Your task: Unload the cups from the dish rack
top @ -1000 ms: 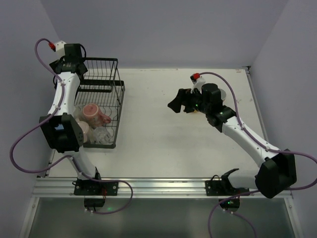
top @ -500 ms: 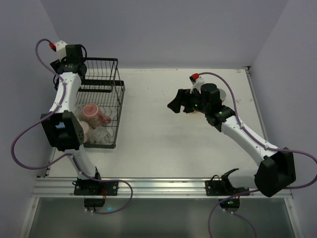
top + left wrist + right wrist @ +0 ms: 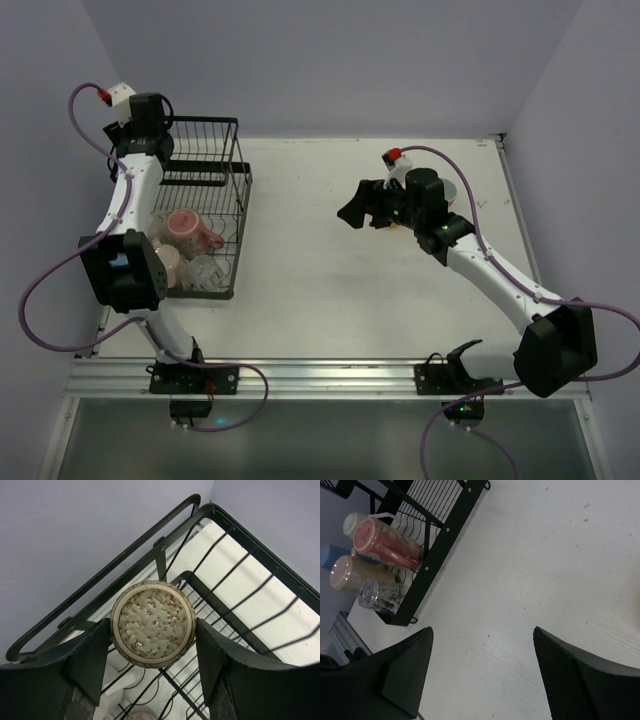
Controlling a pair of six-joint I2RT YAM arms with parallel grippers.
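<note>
Clenching a beige cup (image 3: 152, 624) at the dish rack (image 3: 205, 120) corner, left end effector (image 3: 152, 647); right end effector (image 3: 482, 635) released.

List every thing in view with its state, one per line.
left end effector, shut on beige cup above dish rack
right end effector, open, empty
dish rack, upright, holding cups
pink cup, upside down in dish rack
clear glass, upside down in dish rack
</note>
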